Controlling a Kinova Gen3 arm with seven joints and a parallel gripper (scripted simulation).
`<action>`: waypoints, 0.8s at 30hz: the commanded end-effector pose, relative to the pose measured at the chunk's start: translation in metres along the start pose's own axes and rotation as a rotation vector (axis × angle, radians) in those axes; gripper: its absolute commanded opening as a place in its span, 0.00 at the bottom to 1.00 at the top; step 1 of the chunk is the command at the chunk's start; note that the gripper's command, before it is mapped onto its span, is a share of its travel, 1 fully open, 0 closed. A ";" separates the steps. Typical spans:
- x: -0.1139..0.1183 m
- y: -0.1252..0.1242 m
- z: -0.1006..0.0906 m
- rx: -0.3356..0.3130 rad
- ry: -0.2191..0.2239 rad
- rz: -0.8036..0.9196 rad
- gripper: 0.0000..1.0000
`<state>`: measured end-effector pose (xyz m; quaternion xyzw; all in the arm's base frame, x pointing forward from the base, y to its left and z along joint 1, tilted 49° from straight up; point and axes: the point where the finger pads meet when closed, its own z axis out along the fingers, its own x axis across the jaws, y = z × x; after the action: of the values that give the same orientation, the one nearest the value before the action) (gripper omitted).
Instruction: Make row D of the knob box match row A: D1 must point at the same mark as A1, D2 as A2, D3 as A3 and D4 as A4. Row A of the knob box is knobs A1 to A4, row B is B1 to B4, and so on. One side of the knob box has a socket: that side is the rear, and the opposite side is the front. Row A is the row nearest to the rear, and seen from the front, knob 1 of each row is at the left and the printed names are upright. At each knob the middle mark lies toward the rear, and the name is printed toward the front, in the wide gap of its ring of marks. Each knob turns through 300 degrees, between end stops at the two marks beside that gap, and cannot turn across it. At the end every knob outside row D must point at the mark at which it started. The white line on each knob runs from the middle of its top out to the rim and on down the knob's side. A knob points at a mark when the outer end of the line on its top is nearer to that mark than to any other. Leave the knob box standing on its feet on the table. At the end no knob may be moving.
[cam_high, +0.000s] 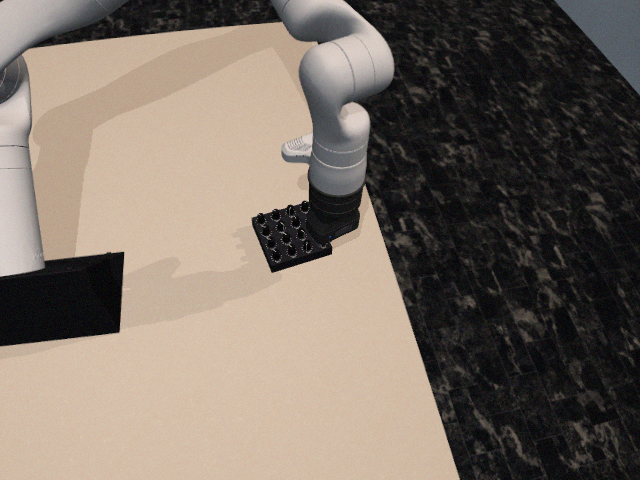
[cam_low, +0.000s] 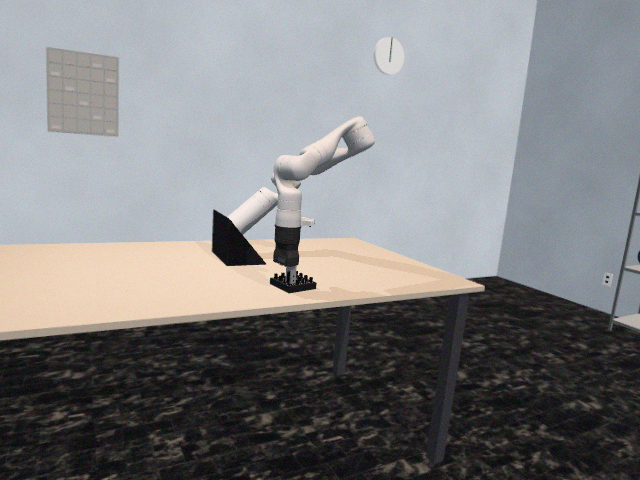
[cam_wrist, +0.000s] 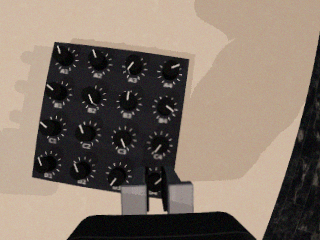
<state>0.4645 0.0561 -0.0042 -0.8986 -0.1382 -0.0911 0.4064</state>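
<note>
The black knob box (cam_high: 302, 261) (cam_low: 303, 287) (cam_wrist: 113, 80) stands flat on the table. My gripper (cam_low: 292, 282) (cam_wrist: 154, 181) points down at its front right corner and is shut on knob D4 (cam_wrist: 155, 183), partly hidden by the fingers. D4's line points right and up in the wrist view; A4 (cam_wrist: 171, 70) points right and slightly up. A1 (cam_wrist: 64, 56), A2 (cam_wrist: 98, 61), D1 (cam_wrist: 46, 164) and D2 (cam_wrist: 80, 170) point up and slightly left. A3 (cam_wrist: 134, 67) and D3 (cam_wrist: 117, 176) point down-left.
Knob C4 (cam_wrist: 159, 145) stands just behind the fingers, with D3 close on their left. The other knobs of rows B and C stand close together. The table edge (cam_high: 394, 271) is right of the box. The black arm mount (cam_high: 62, 302) (cam_low: 232, 245) stands well away.
</note>
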 end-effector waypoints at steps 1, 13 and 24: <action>0.000 0.002 0.001 -0.004 0.003 0.060 0.30; 0.001 0.002 0.001 -0.004 0.004 0.256 0.30; 0.001 0.002 0.001 -0.004 0.004 0.339 0.30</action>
<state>0.4651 0.0548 -0.0059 -0.9101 0.0094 -0.0251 0.4134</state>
